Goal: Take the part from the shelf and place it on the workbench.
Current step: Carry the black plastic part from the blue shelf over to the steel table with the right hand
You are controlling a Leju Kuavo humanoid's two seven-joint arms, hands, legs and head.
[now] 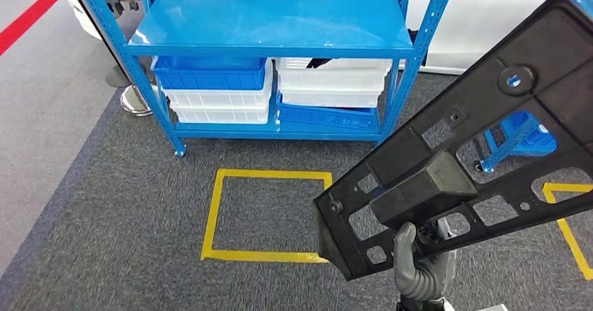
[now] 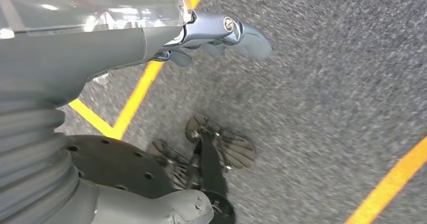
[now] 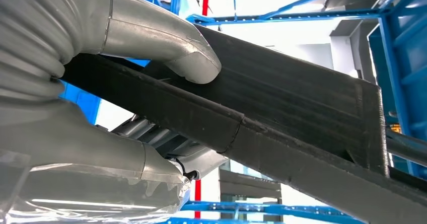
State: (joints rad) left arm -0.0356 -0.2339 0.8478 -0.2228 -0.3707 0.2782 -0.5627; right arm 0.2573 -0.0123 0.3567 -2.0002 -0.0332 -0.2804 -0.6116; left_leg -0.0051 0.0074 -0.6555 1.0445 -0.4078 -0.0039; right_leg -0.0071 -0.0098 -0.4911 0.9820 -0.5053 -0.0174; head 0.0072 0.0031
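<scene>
— Left side?
— Blue shelf (image 1: 273,42) standing with its bins; left hand (image 2: 221,32) hanging empty over the carpet, fingers loosely apart.
— Right?
— Right hand (image 1: 419,265) clamping the black part (image 1: 475,136) (lifted off the shelf); workbench placement is remaining, in my judgement.

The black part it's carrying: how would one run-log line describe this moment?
right hand: grips black part, raised | left hand: hangs empty over carpet | blue shelf: ahead, bins stacked | placement: not yet done
</scene>
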